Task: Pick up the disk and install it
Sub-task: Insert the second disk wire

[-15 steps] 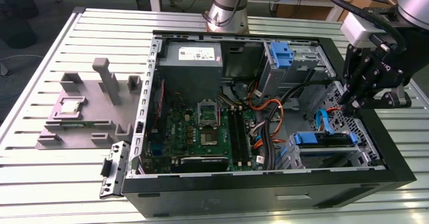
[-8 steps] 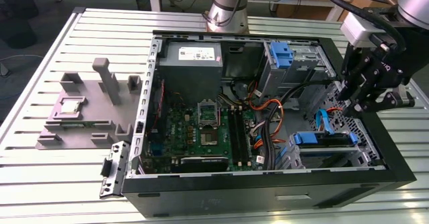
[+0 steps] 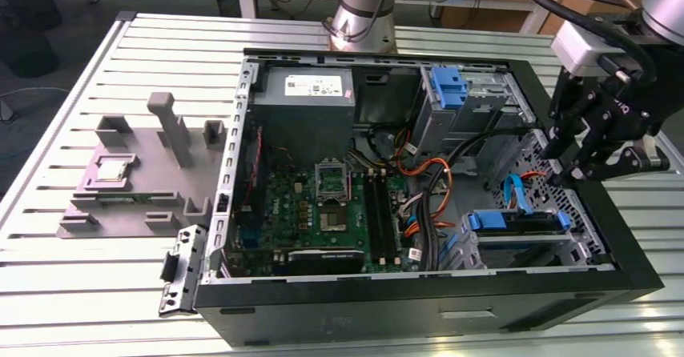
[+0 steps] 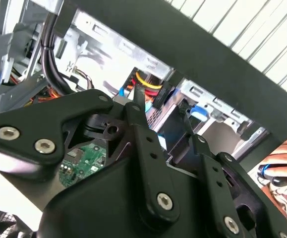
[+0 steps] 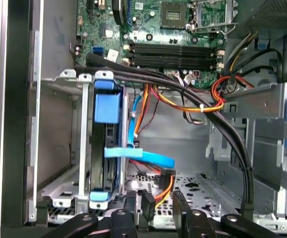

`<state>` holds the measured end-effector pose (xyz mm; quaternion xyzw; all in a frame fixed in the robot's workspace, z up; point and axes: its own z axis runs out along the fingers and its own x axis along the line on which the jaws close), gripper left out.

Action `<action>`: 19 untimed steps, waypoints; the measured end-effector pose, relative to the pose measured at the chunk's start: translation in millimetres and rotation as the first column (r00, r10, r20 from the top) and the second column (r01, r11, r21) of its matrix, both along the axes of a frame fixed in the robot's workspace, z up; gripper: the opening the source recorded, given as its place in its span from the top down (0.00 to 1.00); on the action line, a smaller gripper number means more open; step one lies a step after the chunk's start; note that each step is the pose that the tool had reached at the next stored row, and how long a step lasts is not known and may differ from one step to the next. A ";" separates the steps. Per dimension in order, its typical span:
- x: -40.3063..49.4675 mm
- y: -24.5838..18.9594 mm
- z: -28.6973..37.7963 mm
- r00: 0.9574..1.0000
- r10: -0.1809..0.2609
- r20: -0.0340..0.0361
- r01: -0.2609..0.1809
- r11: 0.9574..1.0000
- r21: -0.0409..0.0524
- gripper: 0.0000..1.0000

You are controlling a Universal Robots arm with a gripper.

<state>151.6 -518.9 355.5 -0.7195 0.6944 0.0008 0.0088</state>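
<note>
While its fingers (image 5: pixel 180 206) stand spread with nothing between them, the gripper (image 5: pixel 156 199) hangs over the open computer case (image 3: pixel 428 297).
Nearest, under the fingers, cables (image 5: pixel 148 159) cross the case floor; just past them, to one side, the disk (image 5: pixel 106 109) stands on edge in its cage (image 5: pixel 54 139), blue bracket outward, so I'd call this the tail of the install. Any last press calls for a straight push along the slot, clear of the cables. Latched or not? Can't tell, and the label is hidden.
</note>
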 end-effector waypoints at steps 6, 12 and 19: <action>5.3 0.7 -3.9 1.000 -0.001 -0.019 0.001 1.000 -0.006 0.58; 13.4 1.3 -8.1 0.999 -0.002 -0.041 0.002 1.000 -0.006 0.58; 16.4 1.2 -10.0 0.999 -0.002 -0.043 0.002 1.000 -0.007 0.58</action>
